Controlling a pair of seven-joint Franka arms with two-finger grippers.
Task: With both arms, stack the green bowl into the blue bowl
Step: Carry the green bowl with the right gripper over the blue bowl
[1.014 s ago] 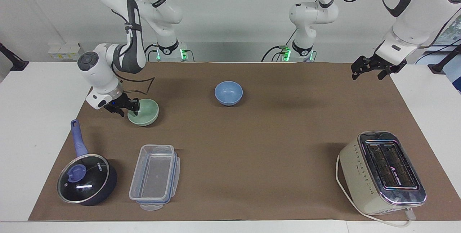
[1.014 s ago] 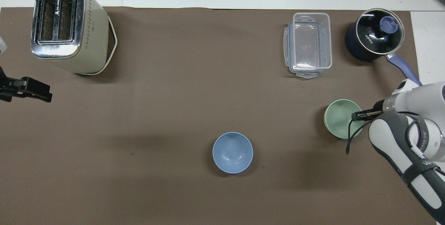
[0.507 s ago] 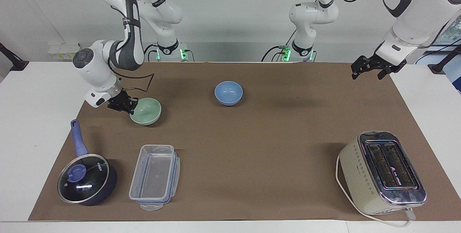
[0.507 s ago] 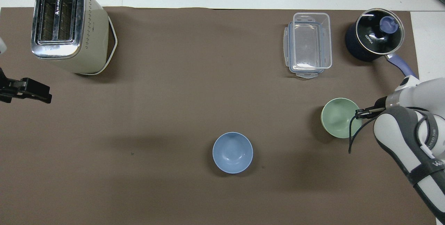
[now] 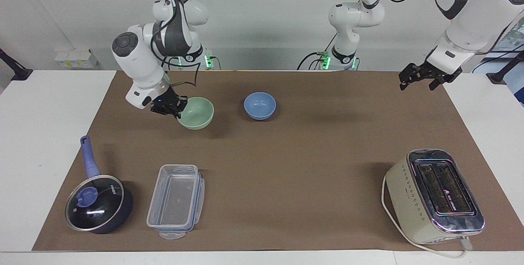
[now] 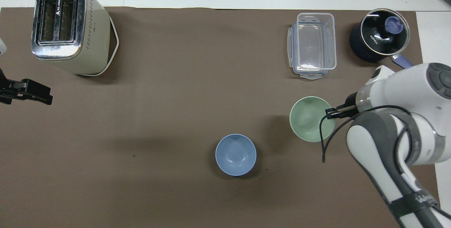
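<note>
A brown mat (image 5: 286, 166) covered most of the white tabletop (image 5: 45, 134), leaving bare white strips at both ends. A plain pale wall rose past the edge where the two arms were mounted.

At the corner farthest from the robots toward the right arm's end sat a dark saucepan (image 5: 98, 203) with a glass lid, and just beside it a clear plastic container (image 5: 176, 201). A toaster (image 5: 434, 195) stood at the corner farthest from the robots toward the left arm's end. The middle of the mat between the container and the toaster lay open, as did the stretch from the blue bowl toward the left arm's end.

The blue bowl (image 5: 260, 106) sat upright, mouth up, on the mat around the middle of the table's length, nearer the robots' edge than the container. The green bowl (image 5: 195, 113) was raised off the mat, its shadow thrown below it, and tipped slightly, its mouth facing up. It hung over the mat between the blue bowl and the right arm's end, near the blue bowl but not touching it. Being round, it had no long axis.

The right gripper (image 5: 177, 111) pinched the green bowl's rim on the side toward the right arm's end, fingers pressed together on the wall. The left gripper (image 5: 417, 80) waited with its fingers spread and holding nothing, in the air over the mat's edge at the left arm's end.
</note>
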